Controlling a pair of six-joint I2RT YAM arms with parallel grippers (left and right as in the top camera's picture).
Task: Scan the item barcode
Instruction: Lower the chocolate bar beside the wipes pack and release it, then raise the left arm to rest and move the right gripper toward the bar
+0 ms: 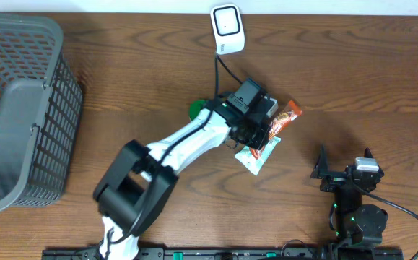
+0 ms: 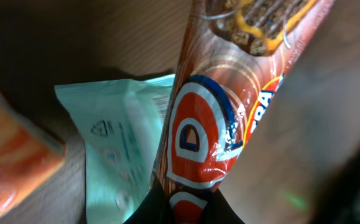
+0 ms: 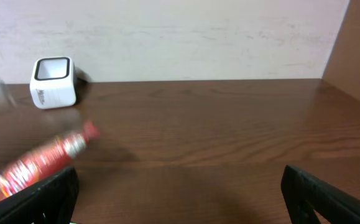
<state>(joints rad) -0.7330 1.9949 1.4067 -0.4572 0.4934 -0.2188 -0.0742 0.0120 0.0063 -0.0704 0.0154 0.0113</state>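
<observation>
**Left hand** [image 1: 268, 127]: clenched on one end of the snack bar [image 1: 288, 115]. In the left wrist view you see its dark fingers [image 2: 145, 214] pinching the glossy orange-brown wrapper at the bottom edge of the frame, with the bar running up and away from them. In the overhead view the free end of the bar points up and to the right, clear of the arm.

**Beneath the bar:** a pale mint packet [image 1: 259, 156] lies flat on the surface [image 1: 353, 79]. You see the bar cross over its upper edge. Left of this packet, the wrist view shows an orange item [image 2: 9, 165]; it is blurred and is possibly another packet. A green object [image 1: 196, 108] shows just beside the left arm and is partly hidden by it.

**Further out:** the white scanner [image 1: 227, 29] stands at the far edge of the surface, well apart from the bar. The grey basket [image 1: 21, 108] occupies the far left.

**Right hand** [image 1: 344, 170]: released, jaws spread wide, grasping nothing. You find it near the front right of the surface, apart from the bar
</observation>
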